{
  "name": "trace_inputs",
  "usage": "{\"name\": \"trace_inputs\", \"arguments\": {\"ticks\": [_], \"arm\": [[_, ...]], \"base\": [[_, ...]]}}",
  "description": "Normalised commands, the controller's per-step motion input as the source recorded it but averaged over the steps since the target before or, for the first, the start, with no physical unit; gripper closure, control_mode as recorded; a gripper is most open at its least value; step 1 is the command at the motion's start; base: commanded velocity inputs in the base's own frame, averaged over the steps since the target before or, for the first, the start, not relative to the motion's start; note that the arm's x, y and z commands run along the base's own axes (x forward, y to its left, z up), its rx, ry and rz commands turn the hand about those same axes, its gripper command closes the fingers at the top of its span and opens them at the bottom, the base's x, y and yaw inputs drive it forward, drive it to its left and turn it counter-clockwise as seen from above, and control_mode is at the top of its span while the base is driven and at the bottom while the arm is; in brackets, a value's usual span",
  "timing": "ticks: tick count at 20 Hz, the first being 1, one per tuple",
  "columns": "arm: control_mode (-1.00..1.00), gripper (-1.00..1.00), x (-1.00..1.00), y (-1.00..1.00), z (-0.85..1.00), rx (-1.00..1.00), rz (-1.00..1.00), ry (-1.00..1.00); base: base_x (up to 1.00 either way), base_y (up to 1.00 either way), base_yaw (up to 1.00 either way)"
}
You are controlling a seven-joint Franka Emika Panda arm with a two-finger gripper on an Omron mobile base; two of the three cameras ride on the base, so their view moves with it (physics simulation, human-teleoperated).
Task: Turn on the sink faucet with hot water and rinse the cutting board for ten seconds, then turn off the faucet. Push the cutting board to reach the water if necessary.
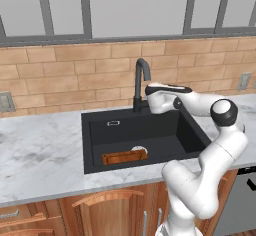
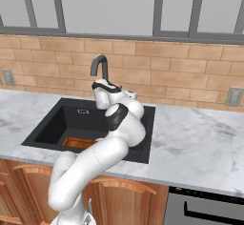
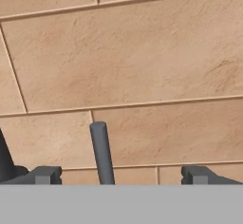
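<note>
Nearest the front wall of the sink (image 1: 95,145), the cutting board (image 1: 124,156) lies flat on the basin floor, its far corner touching the white drain (image 1: 139,150); from the right base camera most of the board (image 2: 78,142) shows, only its right end hidden behind the arm. Farther back, at the sink's rear rim, the gripper (image 3: 121,174) reaches beside the base of the sink faucet (image 1: 141,82), the hand covering the lever there. Seen from the hand, its two fingertips (image 3: 45,174) stand well apart with the slim dark lever (image 3: 101,153) upright between them, touching neither. Behind the faucet runs the brick backsplash (image 3: 142,57).
</note>
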Motion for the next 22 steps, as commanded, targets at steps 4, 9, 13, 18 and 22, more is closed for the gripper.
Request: {"name": "trace_inputs", "arguments": {"ticks": [4, 9, 13, 18, 22], "arm": [[-1.00, -1.00, 0.05, 0.00, 0.00, 0.00, 0.00, 0.00], [-1.00, -1.00, 0.08, 0.00, 0.00, 0.00, 0.00, 0.00], [-1.00, -1.00, 0.02, 0.00, 0.00, 0.00, 0.00, 0.00], [-1.00, -1.00, 0.06, 0.00, 0.00, 0.00, 0.00, 0.00], [-1.00, -1.00, 0.05, 0.00, 0.00, 0.00, 0.00, 0.00]], "base": [[0.00, 0.00, 0.00], [0.00, 0.00, 0.00], [0.00, 0.00, 0.00], [0.00, 0.00, 0.00], [0.00, 0.00, 0.00]]}}
